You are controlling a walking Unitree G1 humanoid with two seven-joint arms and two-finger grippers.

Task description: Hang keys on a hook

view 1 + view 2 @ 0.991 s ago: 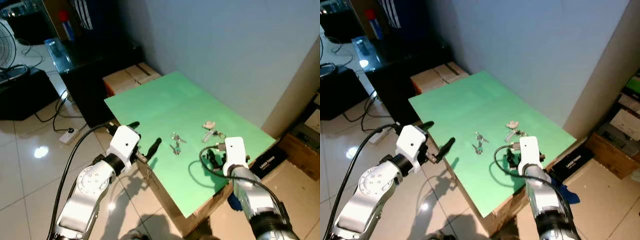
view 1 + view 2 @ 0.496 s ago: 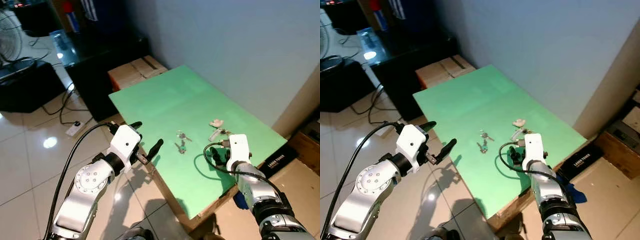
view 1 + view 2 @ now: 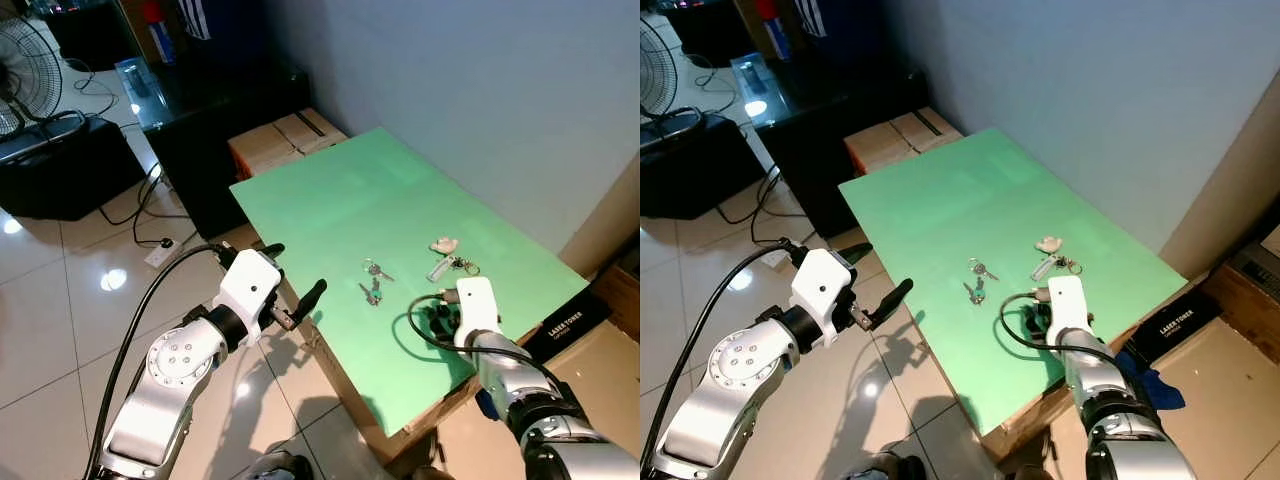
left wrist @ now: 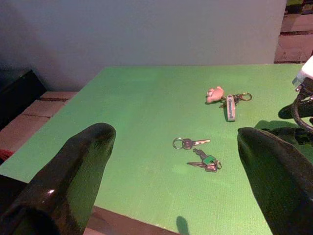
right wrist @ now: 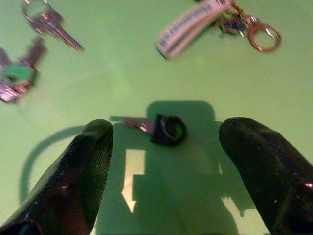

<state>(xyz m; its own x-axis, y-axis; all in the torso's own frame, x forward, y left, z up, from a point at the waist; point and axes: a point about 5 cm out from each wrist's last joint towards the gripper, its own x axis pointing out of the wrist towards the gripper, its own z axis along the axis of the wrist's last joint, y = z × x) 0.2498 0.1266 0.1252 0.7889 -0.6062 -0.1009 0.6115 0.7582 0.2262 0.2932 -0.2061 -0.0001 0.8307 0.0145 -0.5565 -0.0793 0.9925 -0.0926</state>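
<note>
Several key sets are scattered on a flat green tabletop (image 3: 330, 200) by a grey wall; both grippers, left (image 3: 296, 279) and right (image 5: 166, 161), are held spread, a black-headed key (image 5: 164, 129) under the right.

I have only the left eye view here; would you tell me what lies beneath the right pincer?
Observer: A black-headed key lies on the green table, between the right pincer's open fingers, touching neither.
Operator: Thank you. What are the two sets mid-table?
Observer: One is a single key on a ring; the other bunch carries a green tag.
Operator: And near the wall?
Observer: A pink charm beside a white strap with a clasp.
</note>
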